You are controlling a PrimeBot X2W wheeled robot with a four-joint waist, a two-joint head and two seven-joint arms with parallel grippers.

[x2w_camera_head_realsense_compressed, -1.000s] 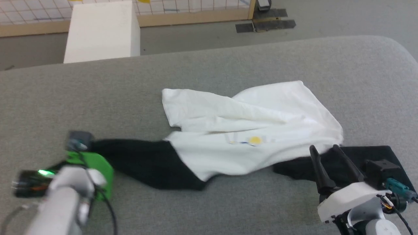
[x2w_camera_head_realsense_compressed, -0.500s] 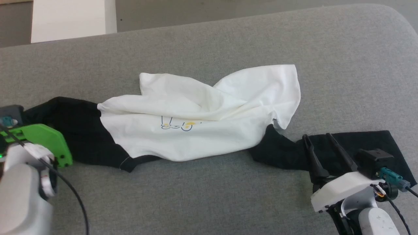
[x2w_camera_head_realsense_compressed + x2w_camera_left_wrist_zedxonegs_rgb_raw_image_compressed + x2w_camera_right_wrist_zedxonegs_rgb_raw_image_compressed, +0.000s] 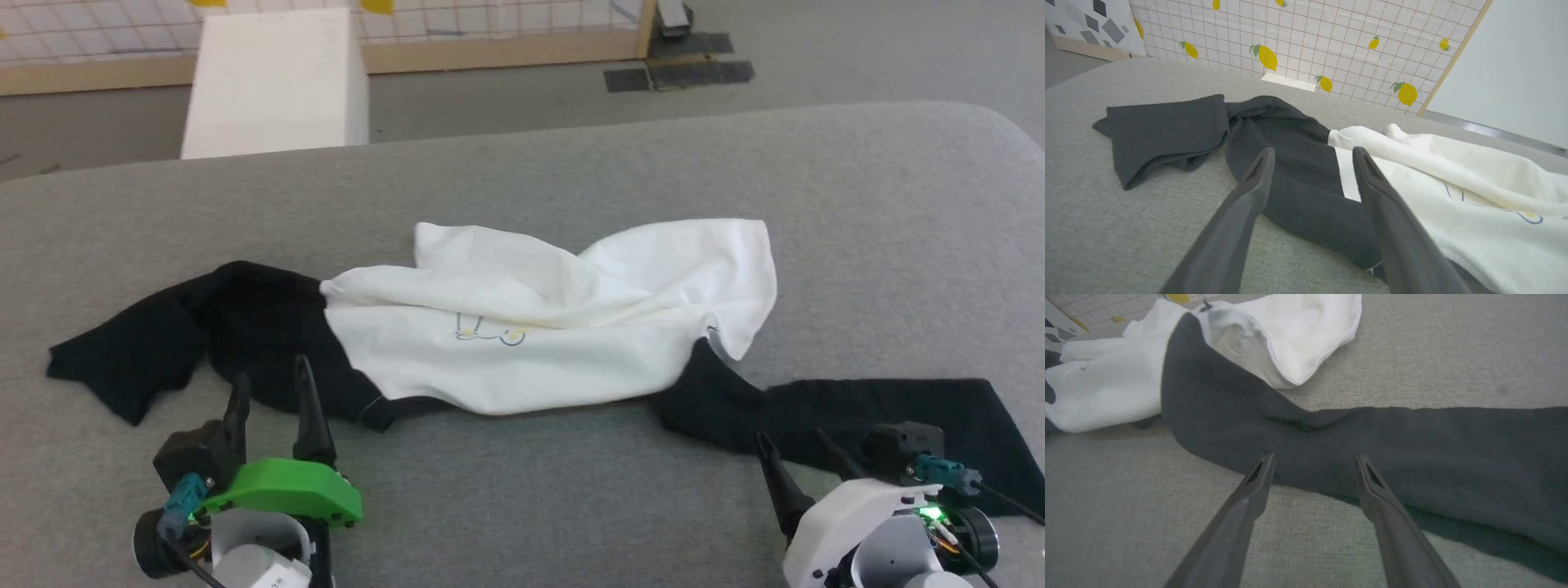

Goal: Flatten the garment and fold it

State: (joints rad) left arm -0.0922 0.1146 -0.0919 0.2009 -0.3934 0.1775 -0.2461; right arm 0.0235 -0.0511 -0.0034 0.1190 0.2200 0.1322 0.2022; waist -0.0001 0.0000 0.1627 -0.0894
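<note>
The garment [image 3: 555, 327] lies crumpled across the grey padded surface, its white body bunched in the middle with a small print on the chest. One black sleeve [image 3: 163, 343] trails left with its cuff folded over. The other black sleeve [image 3: 882, 408] stretches flat to the right. My left gripper [image 3: 271, 376] stands open at the lower left, its tips just over the near edge of the left sleeve [image 3: 1290, 134], holding nothing. My right gripper [image 3: 792, 445] is open too, its tips just over the right sleeve's near edge [image 3: 1412, 441]. Both gaps show empty in the wrist views, left gripper [image 3: 1312, 153] and right gripper [image 3: 1314, 459].
The grey padded surface [image 3: 571, 163] spreads wide around the shirt and rounds off at the far right. Beyond its far edge stand a white box [image 3: 277, 82] on the floor and a tiled wall panel with lemon prints [image 3: 1331, 36].
My left gripper has opened and let go of the left sleeve, then drawn back toward me. The sleeve now lies loose on the surface. The head camera also shifted.
</note>
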